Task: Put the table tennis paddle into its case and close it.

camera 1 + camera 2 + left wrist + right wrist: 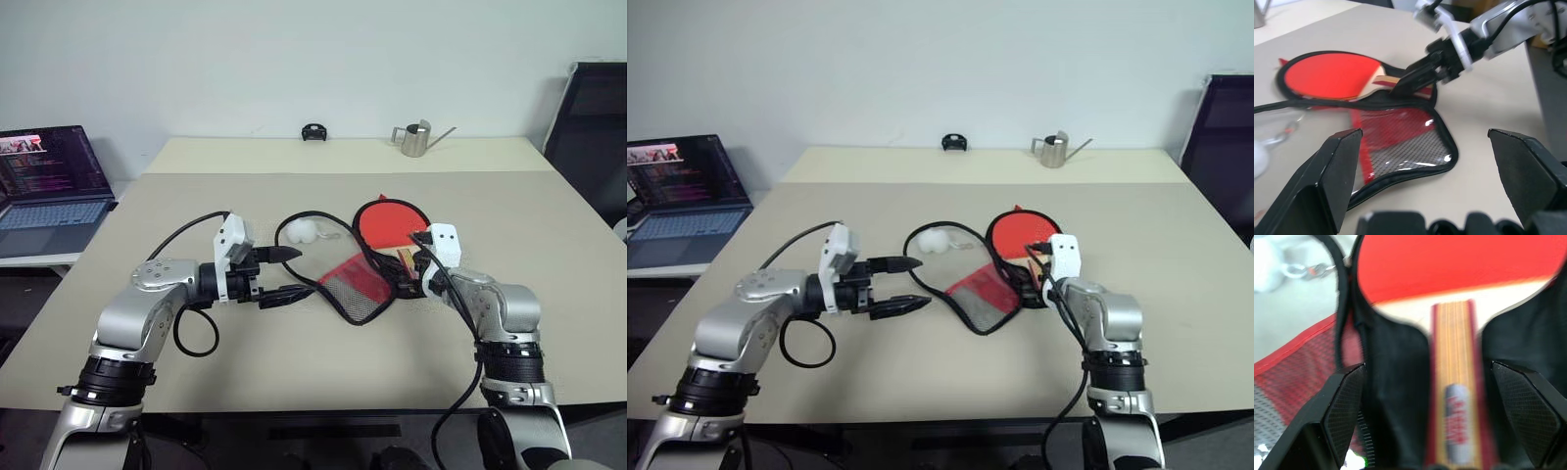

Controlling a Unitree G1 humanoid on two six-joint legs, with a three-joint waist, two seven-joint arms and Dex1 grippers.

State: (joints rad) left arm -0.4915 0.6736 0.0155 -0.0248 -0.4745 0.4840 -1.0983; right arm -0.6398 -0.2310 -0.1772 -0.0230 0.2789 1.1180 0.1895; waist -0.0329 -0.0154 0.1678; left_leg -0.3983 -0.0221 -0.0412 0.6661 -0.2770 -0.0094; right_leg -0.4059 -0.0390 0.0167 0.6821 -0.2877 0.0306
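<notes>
Here, round red-rubber paddle (1332,76) lies on soft mesh-fronted case (1405,147); left hand (284,273), right hand (1418,81) wide.

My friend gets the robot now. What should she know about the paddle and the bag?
Left gripper: open, holding nothing, beside the case's flap.
Right gripper: open, over the paddle's handle, not gripping it.
The table tennis paddle lies on the black inner half of the open case on the table.
Done: paddle set in the case.
Left: fold the red mesh flap over and zip it shut.

Red lettering on paddle handle (1457,423) label, blurred, perhaps unreadable, laptop (49,186) screen text illegible
</notes>
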